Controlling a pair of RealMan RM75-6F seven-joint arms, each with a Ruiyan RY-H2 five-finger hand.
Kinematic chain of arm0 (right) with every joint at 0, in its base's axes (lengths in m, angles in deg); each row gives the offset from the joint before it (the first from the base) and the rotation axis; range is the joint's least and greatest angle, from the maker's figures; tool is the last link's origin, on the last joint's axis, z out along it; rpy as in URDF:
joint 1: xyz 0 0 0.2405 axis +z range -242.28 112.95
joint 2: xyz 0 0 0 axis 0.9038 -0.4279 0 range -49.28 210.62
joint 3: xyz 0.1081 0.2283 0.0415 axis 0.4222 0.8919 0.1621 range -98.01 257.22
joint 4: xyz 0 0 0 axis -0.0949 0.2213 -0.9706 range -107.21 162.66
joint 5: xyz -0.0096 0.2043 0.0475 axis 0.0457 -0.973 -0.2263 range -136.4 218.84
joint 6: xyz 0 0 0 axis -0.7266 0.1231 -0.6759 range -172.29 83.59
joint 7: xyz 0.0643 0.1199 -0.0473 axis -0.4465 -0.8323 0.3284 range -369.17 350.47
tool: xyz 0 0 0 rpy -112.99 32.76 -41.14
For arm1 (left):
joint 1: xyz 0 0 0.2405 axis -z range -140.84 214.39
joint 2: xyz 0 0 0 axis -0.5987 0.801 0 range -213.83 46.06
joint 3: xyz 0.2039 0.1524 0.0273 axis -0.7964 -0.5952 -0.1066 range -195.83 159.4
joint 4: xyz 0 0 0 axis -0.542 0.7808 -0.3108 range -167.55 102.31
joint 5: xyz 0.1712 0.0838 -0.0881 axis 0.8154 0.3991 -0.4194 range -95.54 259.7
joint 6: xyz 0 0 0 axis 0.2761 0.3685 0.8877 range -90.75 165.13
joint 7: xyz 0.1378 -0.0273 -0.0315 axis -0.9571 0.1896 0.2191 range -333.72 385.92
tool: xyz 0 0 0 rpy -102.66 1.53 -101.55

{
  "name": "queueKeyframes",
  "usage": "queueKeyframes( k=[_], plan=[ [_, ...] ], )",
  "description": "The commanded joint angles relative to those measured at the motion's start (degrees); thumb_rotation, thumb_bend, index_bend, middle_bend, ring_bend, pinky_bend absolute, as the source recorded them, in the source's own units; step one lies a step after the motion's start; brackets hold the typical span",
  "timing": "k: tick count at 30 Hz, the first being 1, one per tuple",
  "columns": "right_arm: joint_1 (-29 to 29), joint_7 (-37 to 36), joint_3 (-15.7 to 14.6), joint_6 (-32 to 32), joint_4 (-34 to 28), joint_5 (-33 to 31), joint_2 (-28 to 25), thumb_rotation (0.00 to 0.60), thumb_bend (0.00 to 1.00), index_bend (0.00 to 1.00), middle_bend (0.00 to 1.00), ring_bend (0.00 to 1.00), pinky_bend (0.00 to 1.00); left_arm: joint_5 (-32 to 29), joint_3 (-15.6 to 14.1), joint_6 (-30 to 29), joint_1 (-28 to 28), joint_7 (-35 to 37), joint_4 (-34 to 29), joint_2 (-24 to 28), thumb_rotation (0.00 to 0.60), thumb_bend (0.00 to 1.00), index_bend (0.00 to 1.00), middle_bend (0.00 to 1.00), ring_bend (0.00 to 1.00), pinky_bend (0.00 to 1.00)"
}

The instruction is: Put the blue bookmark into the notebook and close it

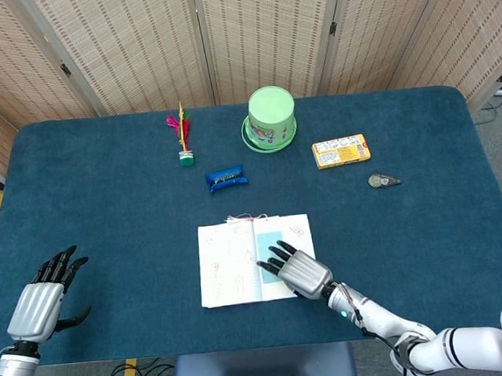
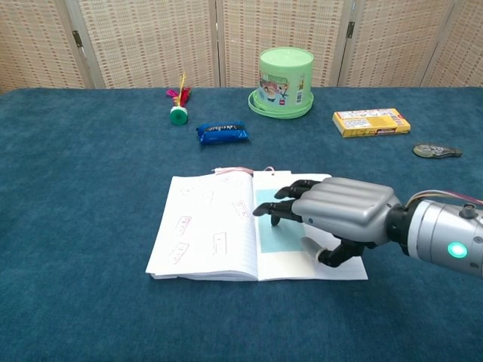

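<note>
The notebook (image 2: 226, 235) lies open and flat, and the bookmark (image 2: 276, 230) is already laid on its right page, just beside the spine, with its long axis running along the spine, away from the robot. The right hand (image 2: 337, 216) is held palm down over that right page, its fingers (image 2: 281, 207) spread and reaching across the bookmark's far part toward the spine; nothing is gripped. Whether the fingertips press on the paper or hover just above it cannot be told from either view.

The insertion step is judged done, with only the closing left. That move turns on one relation: the spine lies to the left of the right hand, just past its fingertips, and the free edge of the right page lies under and behind the hand, toward the wrist. To fold the right half over, the hand would probably have to get under that outer edge.

The left hand (image 1: 39, 303) rests well apart to the left, near the table edge, fingers apart and empty, so the right hand is much the nearer one.
</note>
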Motion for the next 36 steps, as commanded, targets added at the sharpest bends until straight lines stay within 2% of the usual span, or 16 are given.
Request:
queueKeyframes(
  k=[1, 15, 23, 30, 36],
  plan=[
    [0.2, 0.1, -0.1, -0.2, 0.3, -0.1, 0.5, 0.600, 0.64, 0.00, 0.21, 0.00, 0.00, 0.0, 0.0, 0.0, 0.0, 0.1, 0.1, 0.0, 0.600, 0.28, 0.15, 0.00, 0.00, 0.15],
    [0.8, 0.6, 0.0, -0.1, 0.8, -1.1, 1.4, 0.600, 0.64, 0.00, 0.21, 0.00, 0.00, -0.1, 0.0, 0.1, -0.2, 0.5, 0.6, -0.2, 0.600, 0.28, 0.15, 0.00, 0.00, 0.15],
    [0.2, 0.5, -0.3, 2.1, -1.1, 0.3, 0.1, 0.600, 0.64, 0.00, 0.21, 0.00, 0.00, 0.0, 0.1, 0.1, -0.1, 0.5, 0.6, -0.3, 0.600, 0.28, 0.15, 0.00, 0.00, 0.15],
    [-1.0, 1.1, -0.3, 5.5, -5.1, 1.5, -3.7, 0.600, 0.64, 0.00, 0.21, 0.00, 0.00, 1.0, 0.7, -0.3, 0.4, 0.0, 0.9, -0.3, 0.600, 0.28, 0.15, 0.00, 0.00, 0.15],
    [-4.3, 2.0, -1.0, 11.9, -11.8, 3.3, -12.4, 0.600, 0.62, 0.00, 0.20, 0.00, 0.00, 4.8, 1.4, -1.2, 2.1, 0.1, 3.8, -1.9, 0.600, 0.28, 0.17, 0.00, 0.00, 0.15]
  ],
)
